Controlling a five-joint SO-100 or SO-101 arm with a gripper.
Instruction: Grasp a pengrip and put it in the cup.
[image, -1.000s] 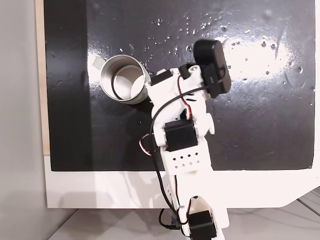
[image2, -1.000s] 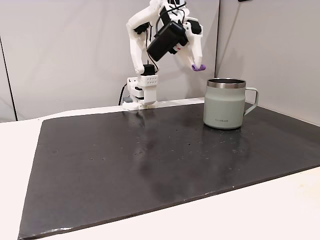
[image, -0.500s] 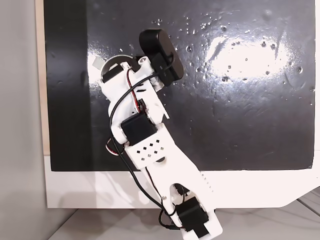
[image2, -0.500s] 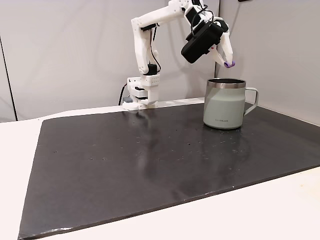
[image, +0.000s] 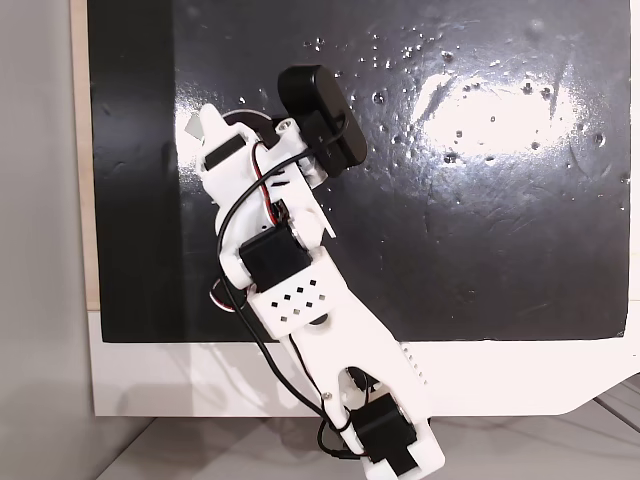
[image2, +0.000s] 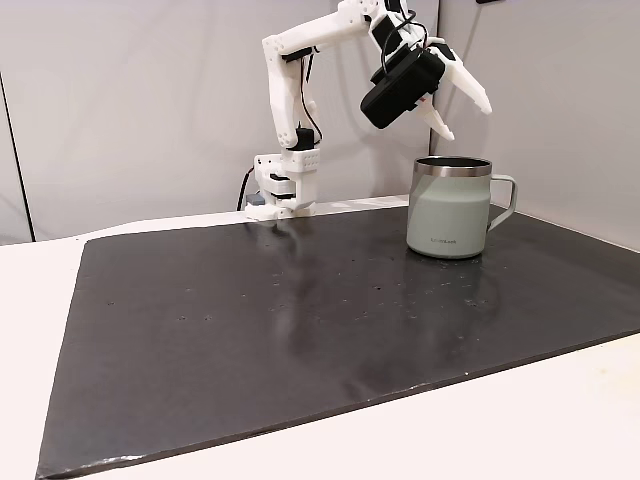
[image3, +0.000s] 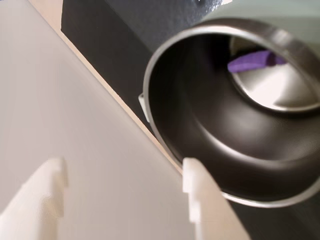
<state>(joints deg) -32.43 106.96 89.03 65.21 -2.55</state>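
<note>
Purple, tube-shaped pengrip (image3: 252, 61) lies on the shiny floor inside the metal cup (image3: 170, 135). The claw (image2: 462, 113) hangs above the rim, jaws spread, empty.

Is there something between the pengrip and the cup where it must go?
Nothing visible. The pengrip already lies inside the cup, on its bottom, in the wrist view. The hand is open above the rim.
</note>
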